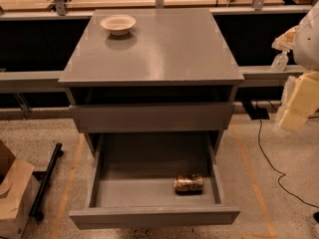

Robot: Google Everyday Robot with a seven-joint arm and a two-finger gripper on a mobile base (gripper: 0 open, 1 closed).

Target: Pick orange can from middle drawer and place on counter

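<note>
The orange can (188, 183) lies on its side on the floor of the middle drawer (134, 183), near the front right. The drawer is pulled fully out. The counter (164, 54) is the flat grey top of the cabinet above. My gripper (298, 106), with pale yellow fingers, hangs at the right edge of the view, beside the cabinet at about the height of the upper drawer, well above and to the right of the can. It holds nothing that I can see.
A pale round bowl (118, 24) stands on the counter's far left. The upper drawer front (149, 116) is slightly out above the open drawer. A cardboard box (12, 198) and a black bar (46, 180) lie on the floor at left. A black cable (266, 153) runs at right.
</note>
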